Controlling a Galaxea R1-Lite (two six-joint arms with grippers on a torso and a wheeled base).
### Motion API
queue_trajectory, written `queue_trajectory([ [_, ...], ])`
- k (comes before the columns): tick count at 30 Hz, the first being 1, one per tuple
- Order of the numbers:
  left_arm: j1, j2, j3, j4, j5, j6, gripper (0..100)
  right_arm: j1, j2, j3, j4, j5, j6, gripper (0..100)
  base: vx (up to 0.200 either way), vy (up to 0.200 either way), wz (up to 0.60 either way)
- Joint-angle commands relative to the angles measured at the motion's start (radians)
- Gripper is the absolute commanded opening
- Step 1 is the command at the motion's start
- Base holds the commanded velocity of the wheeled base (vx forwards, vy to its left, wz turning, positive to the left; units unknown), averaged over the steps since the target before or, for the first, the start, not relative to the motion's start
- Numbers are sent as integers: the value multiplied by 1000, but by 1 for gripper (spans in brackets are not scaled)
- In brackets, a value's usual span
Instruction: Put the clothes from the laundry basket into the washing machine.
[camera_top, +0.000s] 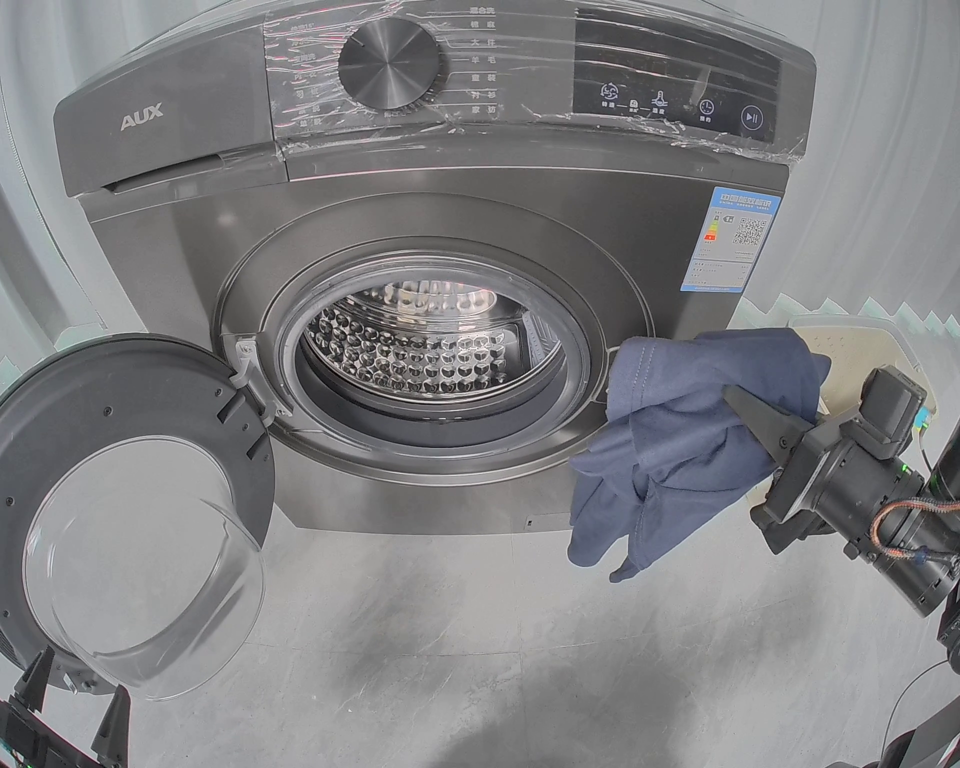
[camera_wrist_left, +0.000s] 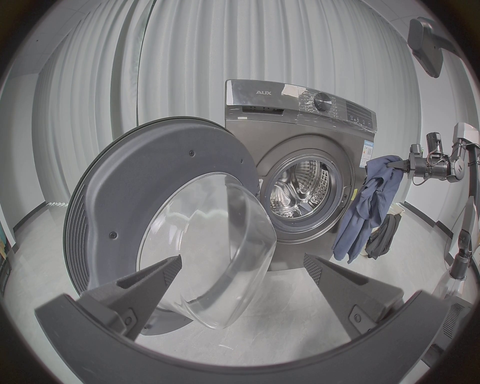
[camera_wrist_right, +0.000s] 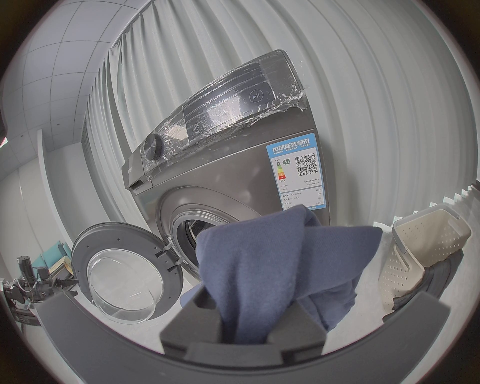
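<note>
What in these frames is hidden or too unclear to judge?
- Laundry basket bottom: in the right wrist view its own near wall hides it. In the head view the blue garment and right gripper cover it.
- Drum floor: in the head view the door opening's lower rim blocks it.
- Dark garment: too small in the left wrist view to identify.
- Left gripper: cut off by the head view's bottom edge.

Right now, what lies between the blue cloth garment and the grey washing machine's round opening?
Nothing: only the machine's bare grey front panel, per head view.
</note>
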Motion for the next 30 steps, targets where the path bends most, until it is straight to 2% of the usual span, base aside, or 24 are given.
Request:
queue_trajectory([
  [1,0,-18,15,0,0,0,100,2,3,0,0,0,3,0,-200,0,0],
  [6,0,-18,15,0,2,0,100,4,3,0,0,0,5,0,-200,0,0],
  [24,0,-18,15,0,2,0,100,7,10,0,-1,1,11,0,0,0,0],
  [27,0,-18,15,0,2,0,100,7,10,0,-1,1,11,0,-200,0,0],
  [30,0,-18,15,0,2,0,100,7,10,0,0,1,12,0,0,0,0],
])
